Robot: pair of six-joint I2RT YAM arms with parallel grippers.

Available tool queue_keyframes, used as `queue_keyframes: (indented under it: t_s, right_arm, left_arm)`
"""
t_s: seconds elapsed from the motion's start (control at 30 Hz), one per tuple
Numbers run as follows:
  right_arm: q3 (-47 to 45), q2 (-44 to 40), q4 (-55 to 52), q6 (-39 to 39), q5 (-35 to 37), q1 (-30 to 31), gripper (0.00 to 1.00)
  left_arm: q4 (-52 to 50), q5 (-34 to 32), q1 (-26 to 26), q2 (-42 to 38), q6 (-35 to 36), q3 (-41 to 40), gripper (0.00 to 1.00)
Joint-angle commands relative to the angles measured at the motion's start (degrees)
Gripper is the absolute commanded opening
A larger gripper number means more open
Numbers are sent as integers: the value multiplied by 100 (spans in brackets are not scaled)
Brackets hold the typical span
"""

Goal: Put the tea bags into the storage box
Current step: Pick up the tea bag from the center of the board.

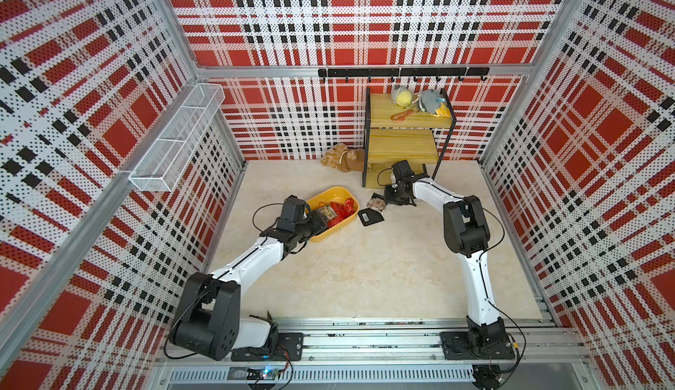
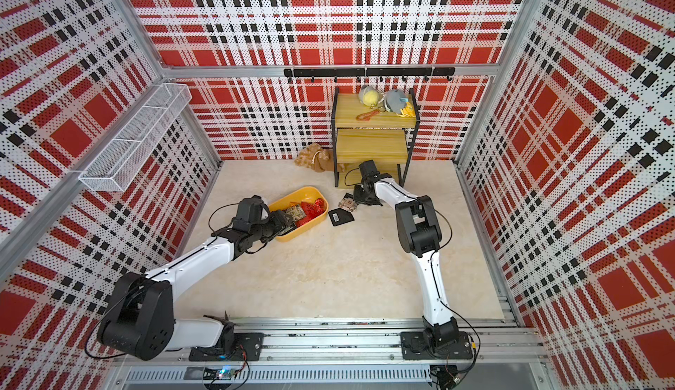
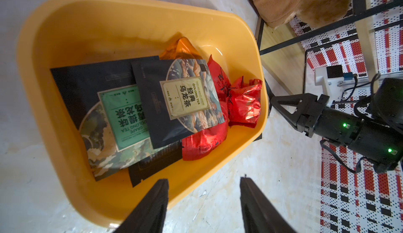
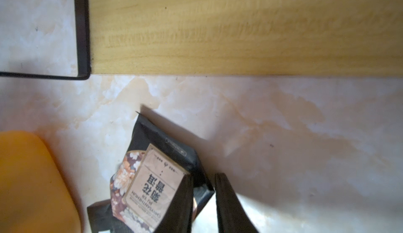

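Note:
The yellow storage box (image 1: 330,191) (image 2: 300,191) (image 3: 130,9) lies on the floor and holds several tea bags (image 1: 338,209) (image 3: 181,103): black printed sachets, red foil ones, one orange. My left gripper (image 1: 319,222) (image 3: 204,179) hovers open over the box's near rim, holding nothing. To the right of the box, my right gripper (image 1: 389,200) (image 4: 204,176) is closing on the edge of a black floral tea bag (image 1: 378,202) (image 2: 347,203) (image 4: 152,177), tilted up off the floor. Beside it a black barcode tea bag (image 1: 370,217) (image 2: 340,217) lies flat.
A wooden tiered shelf (image 1: 401,143) stands just behind the right gripper, with plush toys (image 1: 420,101) on its top. A tan plush toy (image 1: 343,159) lies left of the shelf. A white wire basket (image 1: 179,132) hangs on the left wall.

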Motion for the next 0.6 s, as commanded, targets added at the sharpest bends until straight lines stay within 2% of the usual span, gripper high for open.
queue_keyframes:
  t_s: [0.0,0.17,0.23,0.57]
  right_arm:
    - [-74,129,30,18,-56,13,21]
    - [-89,99,29,23,-71,13,9]
    - [-91,69,29,17,-84,7,0]
    - [-860,-651,366,134,-90,47,0]
  left_arm:
    - [88,-1,25,-110,59,-68,59]
    - [86,-2,25,-122,65,-78,59]
    - [84,-11,26,-127,58,-76,59]
    - [94,-28,23,-153,63,-108,59]
